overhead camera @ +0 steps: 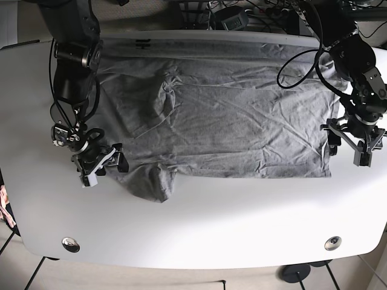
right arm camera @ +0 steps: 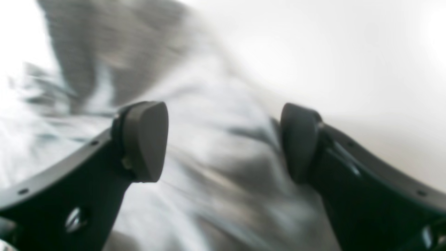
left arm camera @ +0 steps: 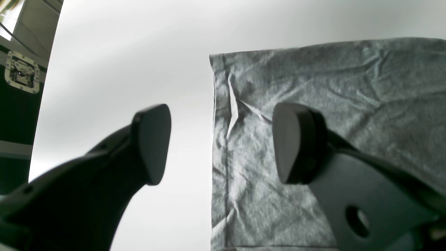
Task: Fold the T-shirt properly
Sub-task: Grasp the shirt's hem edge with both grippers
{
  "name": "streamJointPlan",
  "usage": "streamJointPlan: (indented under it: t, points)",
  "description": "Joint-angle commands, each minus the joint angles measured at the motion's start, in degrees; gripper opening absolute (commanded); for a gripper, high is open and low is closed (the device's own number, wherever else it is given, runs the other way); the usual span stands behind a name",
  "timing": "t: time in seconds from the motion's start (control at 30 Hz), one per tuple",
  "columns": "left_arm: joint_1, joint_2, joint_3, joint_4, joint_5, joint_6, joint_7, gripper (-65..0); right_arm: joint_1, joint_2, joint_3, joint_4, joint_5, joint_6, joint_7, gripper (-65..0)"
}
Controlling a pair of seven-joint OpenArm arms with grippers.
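T-shirt [overhead camera: 224, 121] lay spread flat across the white bench [overhead camera: 199, 223], wrinkled, one sleeve sticking out at its near-left edge. My left hand [overhead camera: 358, 147] hung spread over the shirt's right hem, gripping nothing. My right hand [overhead camera: 101, 163] was spread by the left sleeve, empty.

T-shirt [overhead camera: 230, 121]: heathered grey, plain, unpatterned. Tabletop [overhead camera: 199, 223]: white, glossy. Left gripper [overhead camera: 357, 148] and right gripper [overhead camera: 100, 163]: matte black. Case [left arm camera: 14, 104] far right: black, silver latch.
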Motion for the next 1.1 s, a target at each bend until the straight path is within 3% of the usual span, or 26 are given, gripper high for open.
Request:
streamJointPlan:
  t: [0.03,0.1,0.13,0.2,0.27,0.3,0.37,0.47,0.6,0.97,1.0,1.03,1.07,1.1]
  points:
    - [-3.2,-1.0,-0.2,0.6,-0.3,1.4,-1.3,-22.1,-0.2,-0.7,-1.2,0.3,-0.6,0.38,-1.1,-17.8]
    - [-5.2,-1.1,0.0,-2.9,1.2,5.8,-1.3,-21.5,-0.3,-0.8,-1.2,0.4,-0.2,-1.38,-1.1,-21.6]
    - [-6.0,-1.2,0.1,-5.6,2.2,7.6,-1.3,-21.4,-0.4,-0.8,-1.2,0.5,-0.2,-2.52,-1.0,-27.0]
    - [-10.1,-2.1,1.1,-12.8,4.4,8.9,-1.3,-17.6,-0.4,-0.7,-1.2,0.5,-0.2,-4.28,-1.0,-42.8]
    - [-14.8,-3.7,4.0,-22.8,5.8,9.3,-1.6,-12.9,-0.3,-0.8,-1.6,0.5,-0.5,-4.8,-1.0,-59.0]
    - [-17.3,-4.3,4.9,-28.5,5.8,9.4,-2.5,-13.2,-0.2,-0.8,-1.6,0.5,-0.5,-4.98,-1.0,-63.7]
    - [-22.1,-5.5,5.2,-38.6,5.9,9.4,-7.4,-13.3,-0.2,-1.0,-1.6,0.5,-0.4,-5.07,-1.0,-61.4]
    - [-27.7,-5.9,6.3,-52.7,6.1,9.4,-15.0,-13.2,-0.4,-1.1,-1.6,0.5,-0.2,-5.07,-1.0,-62.8]
    - [-33.1,-7.5,9.4,-66.0,5.7,9.4,-19.1,-13.2,-0.5,-1.2,-1.5,0.5,-0.2,-5.07,-1.0,-62.8]
    - [-33.5,-7.1,13.1,-75.2,5.8,9.4,-24.7,-13.3,-0.5,-1.2,-1.2,0.6,-0.1,-5.07,-1.0,-62.8]
    - [-33.5,-7.1,13.8,-75.3,5.8,9.2,-24.7,-15.0,-0.5,-1.2,-1.2,0.6,-0.1,-5.07,-1.0,-62.8]
    - [-33.5,-7.1,14.0,-75.3,5.7,9.1,-24.7,-20.7,-0.5,-1.2,-1.2,0.6,-0.1,-5.07,-1.0,-62.8]
    - [-33.5,-7.1,13.8,-75.3,5.7,9.1,-24.9,-29.0,-0.5,-1.2,-1.2,0.6,-0.1,-5.07,-1.0,-62.8]
    - [-33.5,-7.1,13.7,-75.3,5.6,9.1,-25.9,-43.9,-0.5,-1.2,-1.1,0.6,-0.1,-5.07,-1.0,-62.8]
